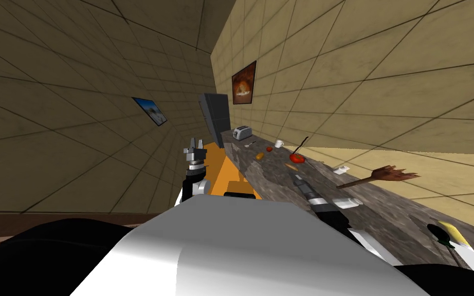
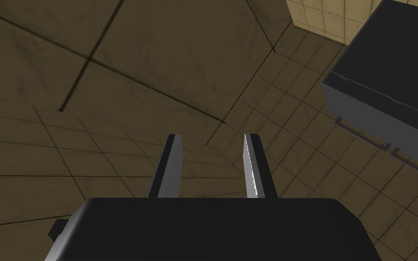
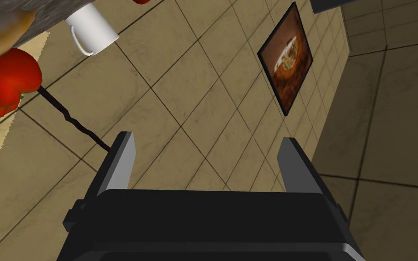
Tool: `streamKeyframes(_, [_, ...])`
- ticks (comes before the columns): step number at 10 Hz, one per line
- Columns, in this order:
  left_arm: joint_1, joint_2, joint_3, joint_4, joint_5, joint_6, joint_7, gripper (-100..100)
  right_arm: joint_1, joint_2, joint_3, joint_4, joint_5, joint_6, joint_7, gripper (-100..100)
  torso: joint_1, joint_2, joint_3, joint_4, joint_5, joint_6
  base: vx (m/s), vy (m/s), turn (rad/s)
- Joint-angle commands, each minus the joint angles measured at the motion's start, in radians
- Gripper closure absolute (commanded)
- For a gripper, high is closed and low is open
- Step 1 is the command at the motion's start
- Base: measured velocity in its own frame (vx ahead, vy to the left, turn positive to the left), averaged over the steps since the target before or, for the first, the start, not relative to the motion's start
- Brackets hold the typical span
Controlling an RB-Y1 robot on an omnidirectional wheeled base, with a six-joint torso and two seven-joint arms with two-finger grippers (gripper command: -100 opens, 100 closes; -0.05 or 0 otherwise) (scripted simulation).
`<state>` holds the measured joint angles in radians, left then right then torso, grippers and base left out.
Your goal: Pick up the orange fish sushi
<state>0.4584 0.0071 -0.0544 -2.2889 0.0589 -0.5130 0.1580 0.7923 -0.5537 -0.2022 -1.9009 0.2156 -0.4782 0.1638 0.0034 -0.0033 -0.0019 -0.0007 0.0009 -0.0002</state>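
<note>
My right claw hangs released over the counter, its fingers wide apart with nothing between them. The orange sushi lies on the counter just beside the red pepper, between the pepper and my claw. A white mug stands beyond the pepper. My left claw, well apart from the pepper, is parted and empty.

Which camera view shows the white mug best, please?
The right wrist view: the white mug is near and large, handle plain. The head view gives it as a small speck on the countertop; the left wrist camera faces wall tiles.
</note>
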Motion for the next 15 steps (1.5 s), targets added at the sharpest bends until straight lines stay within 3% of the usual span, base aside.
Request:
streamKeyframes(1, [0.0,0.0,0.0,0.0,0.0,0.0,0.0,0,0.014,-0.017,-0.004,0.03,0.008,-0.009,0.008,-100,0.0,0.0,0.0,0.0,0.0,0.0,0.047,0.044,0.046])
streamKeyframes(3, [0.0,0.0,0.0,0.0,0.0,0.0,0.0,0,0.072,-0.097,-0.023,0.099,0.038,0.0,0.023,-100,0.0,0.0,0.0,0.0,0.0,0.0,0.071,0.069,0.132])
streamKeyframes(6, [0.0,0.0,0.0,0.0,0.0,0.0,0.0,0,0.108,-0.15,-0.03,0.132,0.054,0.004,0.03,-100,0.0,-0.001,-0.001,0.0,0.0,0.0,0.068,0.046,0.054])
streamKeyframes(7, [0.0,0.0,0.0,0.0,0.0,0.0,0.0,0,0.142,-0.192,-0.037,0.164,0.07,0.008,0.039,-100,-0.001,0.0,0.0,0.0,0.0,0.0,0.066,0.04,0.114])
streamKeyframes(8, [0.0,0.0,0.0,0.0,0.0,0.0,0.0,0,0.142,-0.194,-0.037,0.164,0.07,0.008,0.039,-100,-0.001,0.0,0.0,0.0,0.0,0.0,0.057,0.031,0.047])
streamKeyframes(10, [0.0,0.0,0.0,0.0,0.0,0.0,0.0,0,0.212,-0.263,-0.047,0.225,0.103,0.016,0.056,-100,0.0,-0.001,-0.001,0.0,0.0,0.0,0.102,0.06,0.128])
streamKeyframes(13, [0.0,0.0,0.0,0.0,0.0,0.0,0.0,0,0.247,-0.326,-0.05,0.254,0.119,0.02,0.064,-100,-0.002,-0.002,-0.001,0.0,0.0,0.0,0.078,0.02,0.08])
streamKeyframes(15, [0.0,0.0,0.0,0.0,0.0,0.0,0.0,0,0.316,-0.4,-0.057,0.309,0.152,0.028,0.082,-100,-0.002,-0.001,-0.001,0.0,0.0,0.0,0.091,0.037,0.129])
